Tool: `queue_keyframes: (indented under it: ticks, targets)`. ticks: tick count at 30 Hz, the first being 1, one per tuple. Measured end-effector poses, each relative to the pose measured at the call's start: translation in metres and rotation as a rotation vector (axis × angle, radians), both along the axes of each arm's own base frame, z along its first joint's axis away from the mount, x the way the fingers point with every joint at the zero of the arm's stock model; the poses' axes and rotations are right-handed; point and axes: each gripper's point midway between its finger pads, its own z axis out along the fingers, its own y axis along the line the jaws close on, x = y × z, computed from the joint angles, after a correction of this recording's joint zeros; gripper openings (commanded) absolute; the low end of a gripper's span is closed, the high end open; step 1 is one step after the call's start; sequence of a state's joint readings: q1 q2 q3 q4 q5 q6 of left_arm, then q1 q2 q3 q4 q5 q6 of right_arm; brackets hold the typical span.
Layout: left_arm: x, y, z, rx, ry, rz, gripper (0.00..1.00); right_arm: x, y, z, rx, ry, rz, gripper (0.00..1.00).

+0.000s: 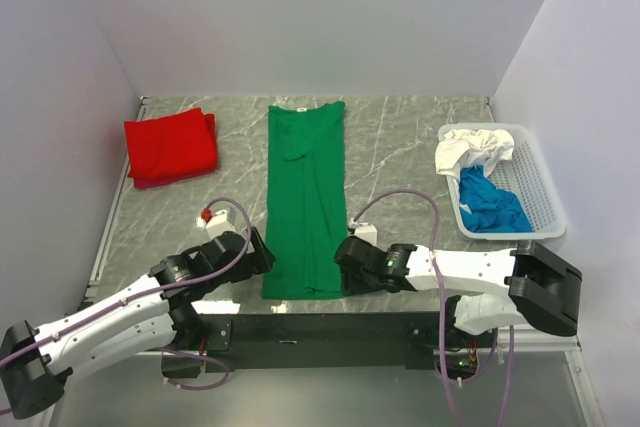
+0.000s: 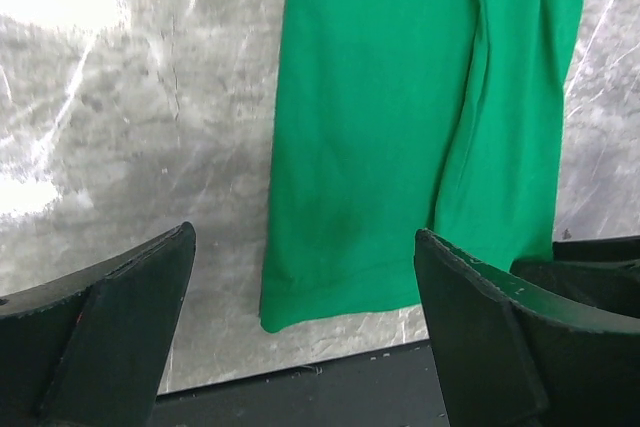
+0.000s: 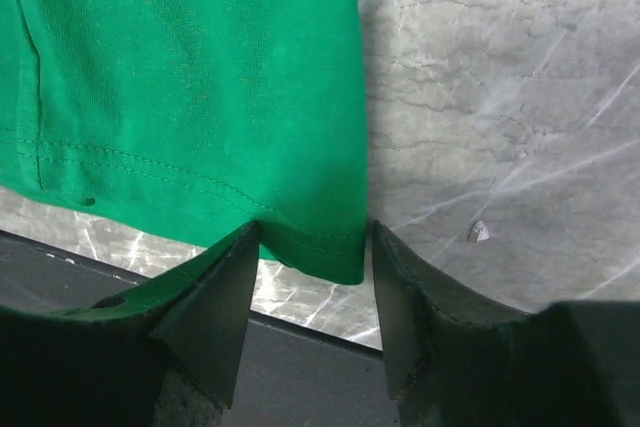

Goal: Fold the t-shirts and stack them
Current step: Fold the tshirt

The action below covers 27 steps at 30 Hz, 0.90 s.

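Grey marbled table point(image 1: 400, 157). Found bright green cloth t-shirt point(image 1: 305, 197) laid at centre as a long folded strip. Red cloth t-shirt point(image 1: 170, 147) folded, far left. White cloth t-shirt point(image 1: 475, 147) and blue cloth t-shirt point(image 1: 490, 207) heaped in white plastic lattice basket point(image 1: 545, 187), right. Left pincer point(image 2: 305, 247) gaped wide over hem's left corner; right pincer point(image 3: 316, 237) apart, straddled right corner.

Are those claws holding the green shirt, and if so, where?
Nothing is held yet. The left gripper and right gripper are both open, one at each near hem corner of the green t-shirt.
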State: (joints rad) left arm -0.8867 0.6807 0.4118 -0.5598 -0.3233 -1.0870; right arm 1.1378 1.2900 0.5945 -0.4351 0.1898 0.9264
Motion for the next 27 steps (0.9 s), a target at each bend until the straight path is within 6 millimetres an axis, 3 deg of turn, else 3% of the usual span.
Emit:
queue_keyframes:
  ticks: [5,8,9,17,27]
  targets:
    - [-0.011,-0.002,-0.012,0.022,0.036,-0.005,0.91,-0.002,0.003,-0.002,0.000,0.004,0.005,0.35]
    - [-0.020,-0.001,-0.024,0.054,0.073,-0.014,0.83,-0.003,0.003,-0.003,-0.004,0.008,0.002,0.12]
    - [-0.023,-0.001,-0.027,0.061,0.082,-0.017,0.82,-0.003,0.003,-0.003,-0.004,0.010,0.000,0.10]
    - [-0.037,-0.004,-0.031,0.062,0.109,-0.038,0.64,-0.003,0.005,-0.003,0.003,0.013,-0.006,0.08]
    - [-0.049,-0.001,-0.051,0.162,0.171,-0.064,0.57,-0.003,0.007,-0.003,0.003,0.019,-0.003,0.08]
